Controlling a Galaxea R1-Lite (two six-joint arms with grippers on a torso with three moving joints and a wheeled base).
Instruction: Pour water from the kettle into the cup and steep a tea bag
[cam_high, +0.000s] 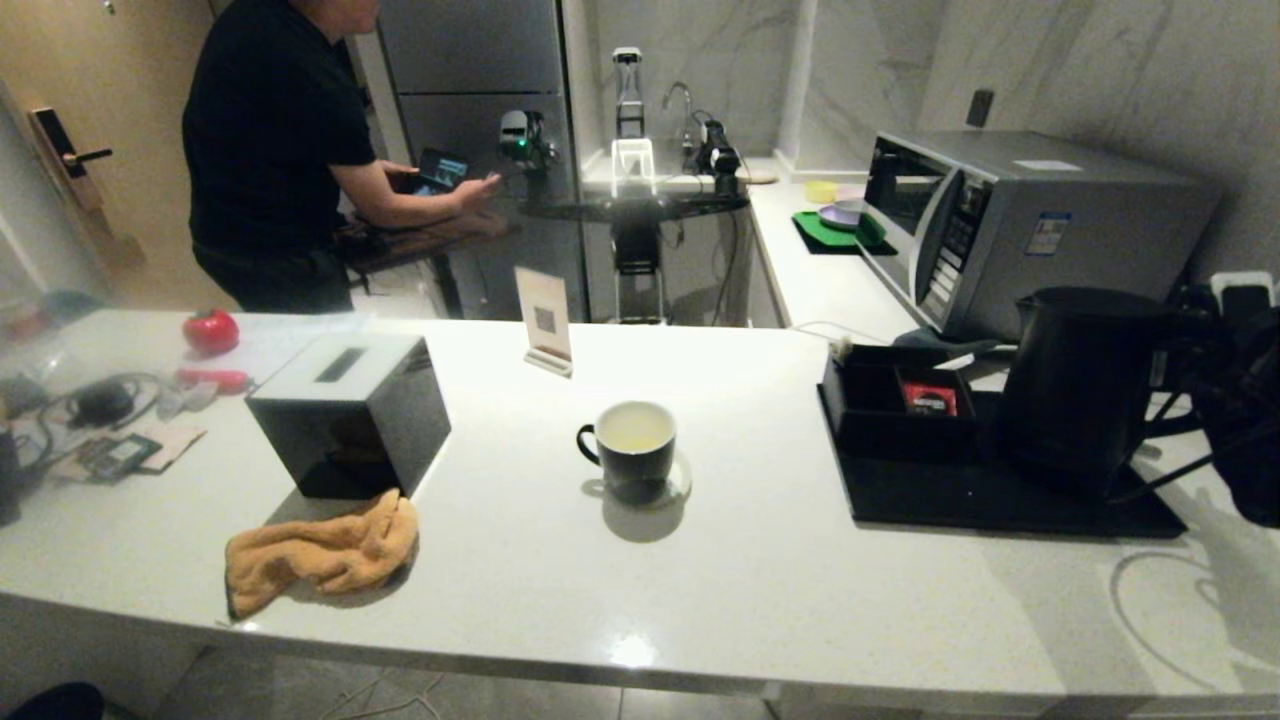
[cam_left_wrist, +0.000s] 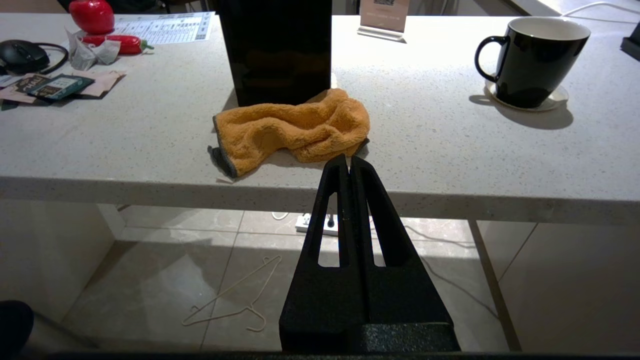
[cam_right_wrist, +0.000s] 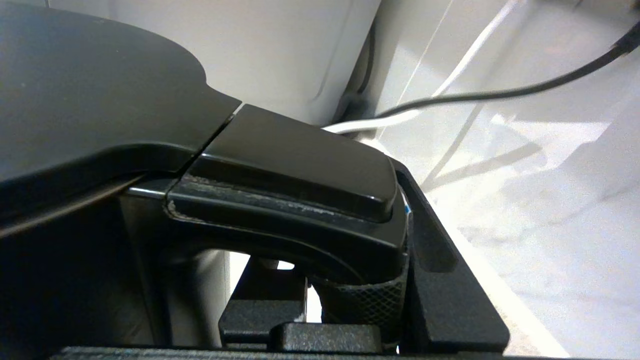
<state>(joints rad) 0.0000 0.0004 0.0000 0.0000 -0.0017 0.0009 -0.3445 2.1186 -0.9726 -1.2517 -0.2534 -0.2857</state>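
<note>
Clamped on the kettle handle, the right gripper grips it just above the tray; left gripper (parked above counter level) is clenched empty; 1 cup nearby.

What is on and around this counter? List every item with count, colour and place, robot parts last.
kettle: one, black, just above tray at right
cup: one, black outside, white inside, counter middle, on a saucer
water: yellowish, in cup
tray: one, black, right
box: one, black, left
cloth: one, orange, before box
microwave: one, silver, back right
right gripper: black, closed on kettle handle
left gripper: black, shut, above counter level
</note>
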